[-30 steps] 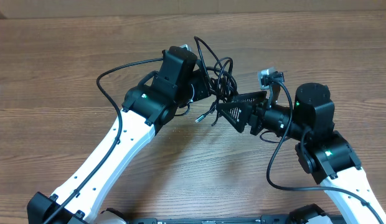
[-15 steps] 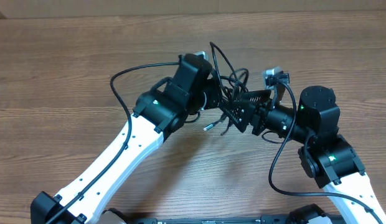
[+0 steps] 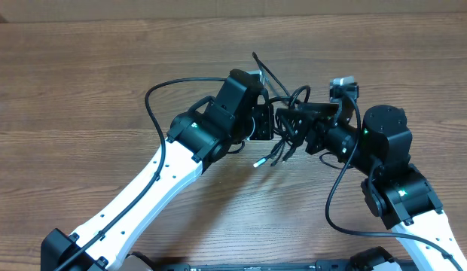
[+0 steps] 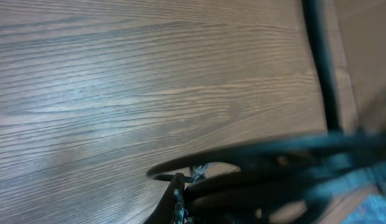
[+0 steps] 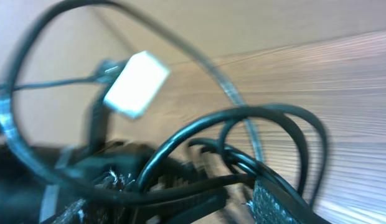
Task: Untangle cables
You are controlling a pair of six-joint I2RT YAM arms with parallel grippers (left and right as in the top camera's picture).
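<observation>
Our left arm has carried the cables (image 3: 282, 150) rightward, up against the right gripper (image 3: 292, 124). The left gripper (image 3: 265, 122) is clamped on the tangle, which hangs bunched between the two. The right jaws stand part-open, nearest the strands just left of them. We cannot tell whether they grip.

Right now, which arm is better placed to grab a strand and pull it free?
Right. The right gripper stands open with strands of the cables between its fingers, so it can close and pull. The left gripper is shut on the bundle, better kept as the anchor.
</observation>
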